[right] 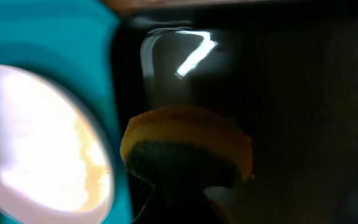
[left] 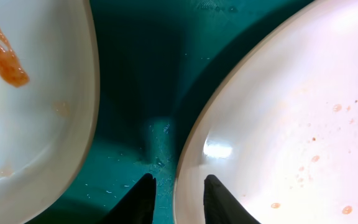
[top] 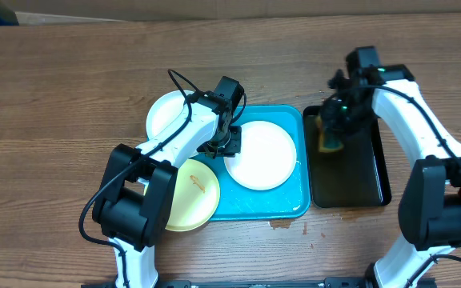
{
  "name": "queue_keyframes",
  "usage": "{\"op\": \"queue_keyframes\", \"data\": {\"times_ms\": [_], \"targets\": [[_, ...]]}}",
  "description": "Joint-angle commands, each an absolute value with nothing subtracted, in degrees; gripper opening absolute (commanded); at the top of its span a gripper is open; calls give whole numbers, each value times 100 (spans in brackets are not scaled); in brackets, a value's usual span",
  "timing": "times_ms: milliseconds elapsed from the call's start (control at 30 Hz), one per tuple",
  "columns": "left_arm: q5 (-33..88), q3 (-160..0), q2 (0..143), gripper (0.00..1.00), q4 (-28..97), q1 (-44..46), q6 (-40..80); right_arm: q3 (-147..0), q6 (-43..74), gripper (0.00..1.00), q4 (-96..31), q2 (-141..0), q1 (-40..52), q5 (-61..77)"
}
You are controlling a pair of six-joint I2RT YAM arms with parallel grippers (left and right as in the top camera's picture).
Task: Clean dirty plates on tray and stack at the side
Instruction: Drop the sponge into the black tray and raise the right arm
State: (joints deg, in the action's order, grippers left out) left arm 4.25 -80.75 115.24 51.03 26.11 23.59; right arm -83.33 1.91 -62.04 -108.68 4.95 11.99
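Straddling the left rim of the white plate (top: 266, 156) on the turquoise tray (top: 294, 210), the left hand (top: 229, 146) stands slightly spread, its fingers (left: 219, 202) on either side of the rim without clamping it. That plate carries faint orange specks. The pale yellow plate (top: 189, 202), smeared orange, sits at the tray's left edge, overlapping its rim. A second white plate (top: 165, 116) lies on the tray's back left corner. The right hand (top: 330, 130) pinches a yellow-green sponge (right: 185, 149) over the black tray (top: 366, 176).
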Motion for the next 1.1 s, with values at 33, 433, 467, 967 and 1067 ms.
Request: {"op": "queue_keyframes", "data": {"times_ms": [33,433,467,967,1067], "targets": [[410,-8169,11500,33,5054,2646,2338,-7618,211,4,-5769,-10645,405,753],[412,-8158,11500,40,5098,2670,2340,-7035,648,56,-4847,-10645,403,180],[410,-8158,11500,42,5098,2670,2340,-7142,714,57,-4908,-10643,403,196],[414,-7874,11502,42,4871,2670,2606,-9244,1055,100,-6254,-10641,-692,200],[410,-7874,11502,39,4803,2672,2705,-9212,1052,100,-6364,-10641,-910,200]]}}
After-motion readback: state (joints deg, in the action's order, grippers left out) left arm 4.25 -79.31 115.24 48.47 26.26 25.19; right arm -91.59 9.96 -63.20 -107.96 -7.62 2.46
